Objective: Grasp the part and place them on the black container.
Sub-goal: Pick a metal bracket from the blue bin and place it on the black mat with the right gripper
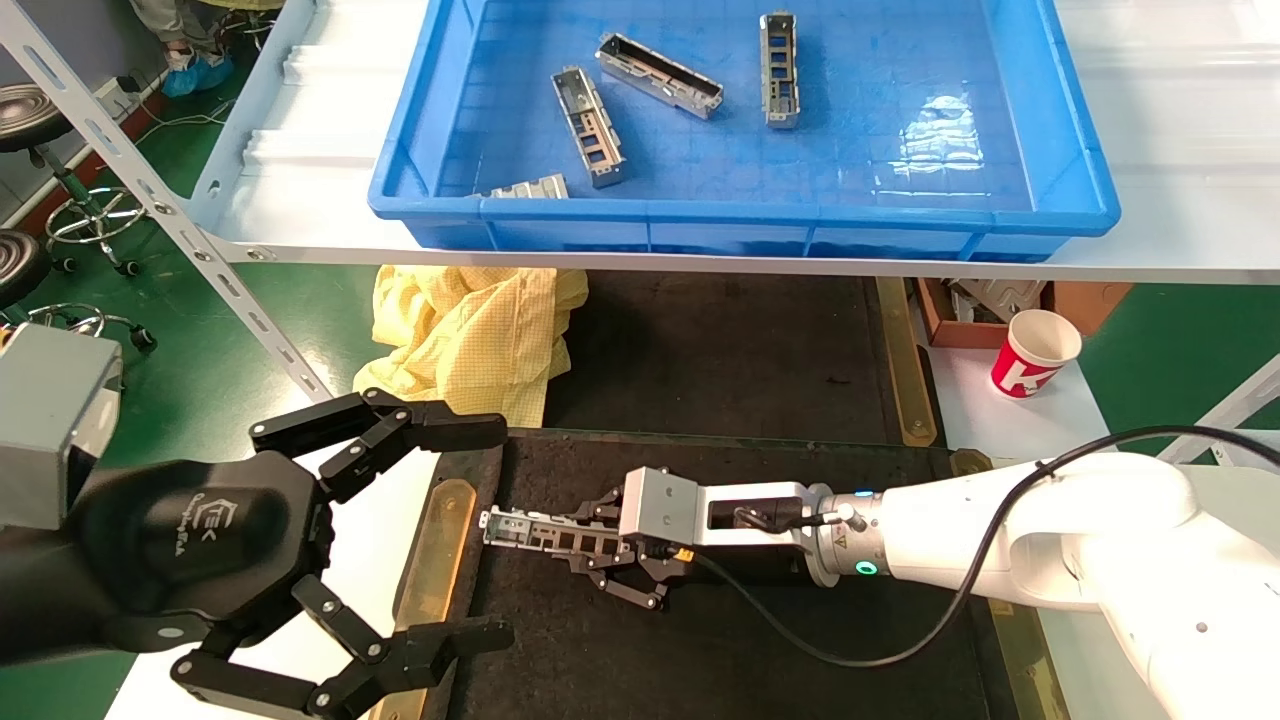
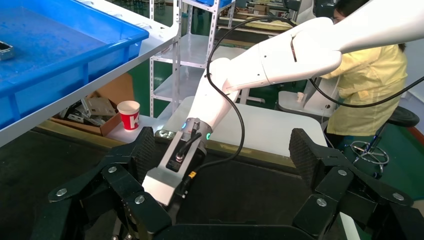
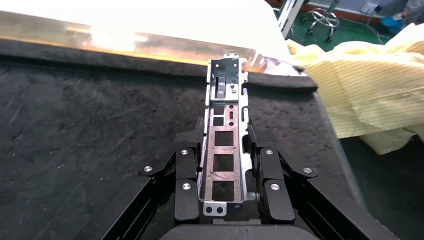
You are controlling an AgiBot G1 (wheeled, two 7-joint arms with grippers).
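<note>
The right pincer (image 1: 598, 545) is closed on the part (image 1: 545, 533), which lies low over the black container (image 1: 720, 640) near its brass-edged side, open face up. The left pincer (image 1: 455, 530) hangs spread wide and empty beside that same edge. More parts (image 1: 590, 125) sit in the blue bin (image 1: 1060, 150) above the black container.
</note>
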